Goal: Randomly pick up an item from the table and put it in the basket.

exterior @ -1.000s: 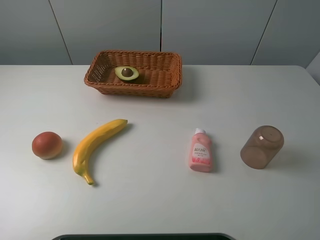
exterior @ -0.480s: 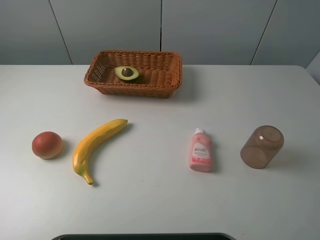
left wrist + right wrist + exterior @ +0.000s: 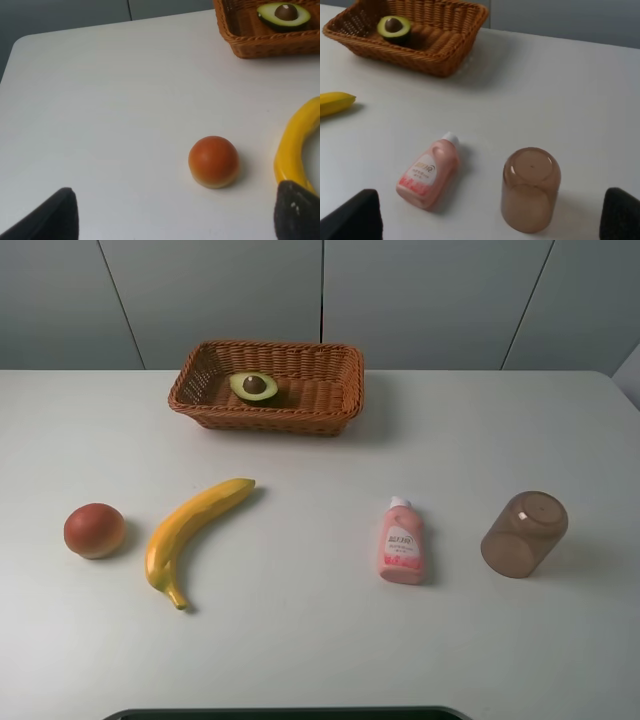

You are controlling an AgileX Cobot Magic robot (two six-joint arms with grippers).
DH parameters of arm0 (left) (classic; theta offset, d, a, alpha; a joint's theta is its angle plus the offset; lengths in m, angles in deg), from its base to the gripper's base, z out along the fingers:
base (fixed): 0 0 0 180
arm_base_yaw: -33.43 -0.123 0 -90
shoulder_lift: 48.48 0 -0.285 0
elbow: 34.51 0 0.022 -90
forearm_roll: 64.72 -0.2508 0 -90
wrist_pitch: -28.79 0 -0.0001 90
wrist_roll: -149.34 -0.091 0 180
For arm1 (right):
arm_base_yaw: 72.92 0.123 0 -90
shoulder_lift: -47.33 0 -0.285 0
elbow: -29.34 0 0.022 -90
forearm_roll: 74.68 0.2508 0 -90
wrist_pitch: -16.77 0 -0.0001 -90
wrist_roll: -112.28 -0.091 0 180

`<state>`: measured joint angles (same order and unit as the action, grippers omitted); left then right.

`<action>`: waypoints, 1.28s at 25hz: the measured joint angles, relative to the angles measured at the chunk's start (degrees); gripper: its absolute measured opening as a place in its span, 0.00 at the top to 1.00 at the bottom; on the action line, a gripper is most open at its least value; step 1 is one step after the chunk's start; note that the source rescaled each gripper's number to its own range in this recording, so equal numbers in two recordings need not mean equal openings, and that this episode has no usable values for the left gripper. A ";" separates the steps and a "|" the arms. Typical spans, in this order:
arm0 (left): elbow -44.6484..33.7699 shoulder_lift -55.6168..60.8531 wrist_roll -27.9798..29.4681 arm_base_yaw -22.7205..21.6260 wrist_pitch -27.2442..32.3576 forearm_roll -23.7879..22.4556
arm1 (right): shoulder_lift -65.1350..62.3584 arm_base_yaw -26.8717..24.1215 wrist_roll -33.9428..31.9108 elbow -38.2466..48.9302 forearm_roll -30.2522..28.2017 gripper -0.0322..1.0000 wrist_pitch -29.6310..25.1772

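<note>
The halved avocado (image 3: 254,386) lies cut side up inside the wicker basket (image 3: 270,422) at the back of the white table (image 3: 300,640). It also shows in the left wrist view (image 3: 283,14) and the right wrist view (image 3: 394,28), lying in the basket (image 3: 265,46) (image 3: 435,60). Neither arm appears in the exterior view. My left gripper (image 3: 170,220) is open and empty, with its dark fingertips (image 3: 45,215) wide apart above the table near the round fruit. My right gripper (image 3: 487,220) is open and empty, back from the cup and bottle.
A yellow banana (image 3: 190,530) and a round red-orange fruit (image 3: 94,530) lie at front left. A pink bottle (image 3: 402,543) lies on its side and a brown translucent cup (image 3: 524,533) stands upside down at front right. A dark edge (image 3: 280,713) runs along the near side.
</note>
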<state>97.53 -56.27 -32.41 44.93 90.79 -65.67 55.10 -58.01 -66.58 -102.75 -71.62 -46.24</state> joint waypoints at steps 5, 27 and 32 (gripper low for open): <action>0.00 0.00 0.00 0.00 0.00 0.00 | 0.00 -8.58 0.43 0.00 0.76 0.21 0.00; 0.00 0.00 0.00 0.00 0.00 0.00 | 0.00 -17.58 5.60 0.00 3.91 0.21 0.00; 0.00 0.00 0.00 0.00 0.00 0.00 | 0.00 -17.58 5.60 0.00 3.91 0.21 0.00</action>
<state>97.53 -56.27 -32.41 44.93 90.79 -65.67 55.10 -75.58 -60.98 -102.75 -67.71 -46.24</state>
